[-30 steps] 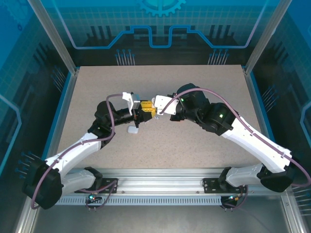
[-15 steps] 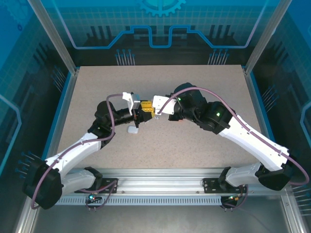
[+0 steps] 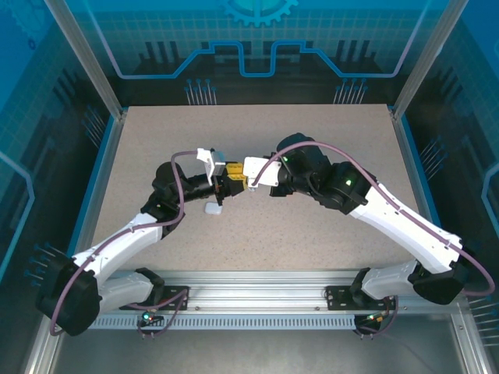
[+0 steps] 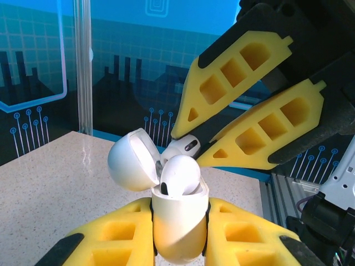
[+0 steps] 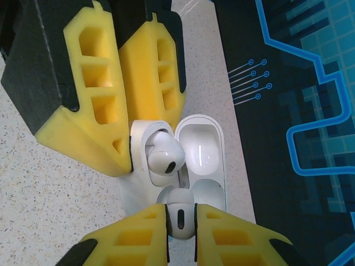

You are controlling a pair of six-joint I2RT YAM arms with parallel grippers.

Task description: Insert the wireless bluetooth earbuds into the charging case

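My left gripper (image 4: 179, 213) is shut on the white charging case (image 4: 176, 241), holding it upright above the table with its lid (image 4: 132, 162) swung open. One white earbud (image 4: 180, 176) sits in a slot of the case, its head sticking out. My right gripper (image 5: 180, 213) is shut on a second white earbud (image 5: 180, 220), which hangs right at the case's other slot (image 5: 195, 194), beside the seated earbud (image 5: 164, 153). In the top view the left gripper (image 3: 228, 185) and the right gripper (image 3: 247, 181) meet tip to tip over the middle of the table.
A small white object (image 3: 213, 209) lies on the speckled table (image 3: 327, 234) just below the left gripper. The left gripper's yellow fingers (image 5: 94, 88) crowd the case from the left in the right wrist view. Blue walls and metal posts ring the table.
The right arm has shifted slightly left, bringing its gripper and earbud closer to the case. The left arm has held still.
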